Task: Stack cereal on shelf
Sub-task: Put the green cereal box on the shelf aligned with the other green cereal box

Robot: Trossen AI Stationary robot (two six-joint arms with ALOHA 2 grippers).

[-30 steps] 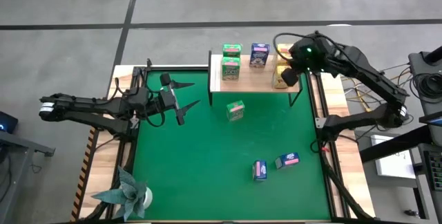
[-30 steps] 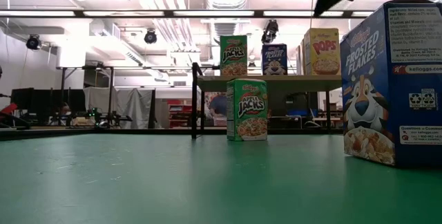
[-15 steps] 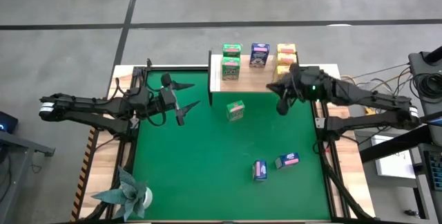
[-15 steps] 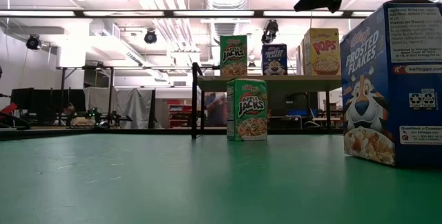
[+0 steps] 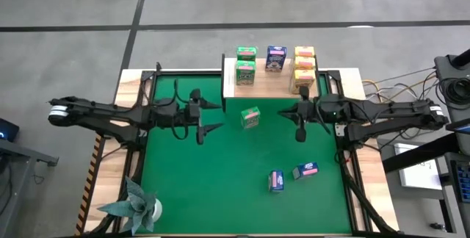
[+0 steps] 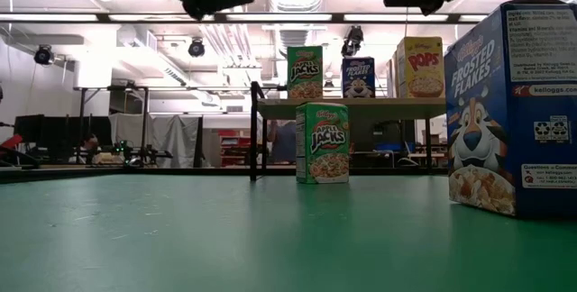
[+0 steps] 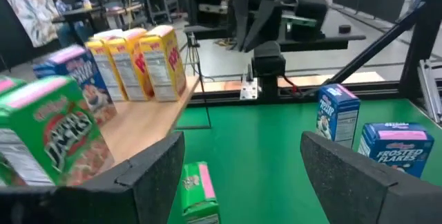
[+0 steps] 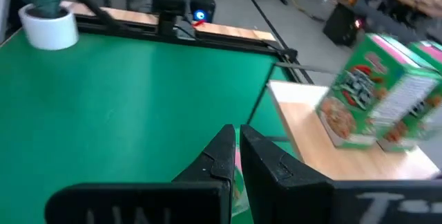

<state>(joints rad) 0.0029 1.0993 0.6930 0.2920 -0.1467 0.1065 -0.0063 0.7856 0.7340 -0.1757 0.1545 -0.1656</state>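
The shelf (image 5: 269,84) stands at the mat's far edge and bears two green cereal boxes (image 5: 245,63), one blue box (image 5: 276,59) and three yellow boxes (image 5: 303,65). A third green box (image 5: 250,117) stands upright on the mat in front of it, also seen in the low view (image 6: 322,142). Two blue boxes (image 5: 276,181) (image 5: 305,170) stand nearer the front. My left gripper (image 5: 215,116) (image 7: 242,141) hovers open just left of the green box. My right gripper (image 5: 283,112) (image 8: 238,133) hovers shut and empty just right of it.
A folded teal paper plant in a white pot (image 5: 139,207) stands at the mat's near left corner. The big blue box (image 6: 518,103) fills the low view's right side. The black frame rails (image 5: 339,131) border the green mat (image 5: 220,179).
My right gripper has swung away from the yellow boxes at the shelf's right end, come down and toward the table's near left, and levelled out beside the green box, staying shut. My left gripper has moved right and down toward that box and rolled, staying open. No box moved.
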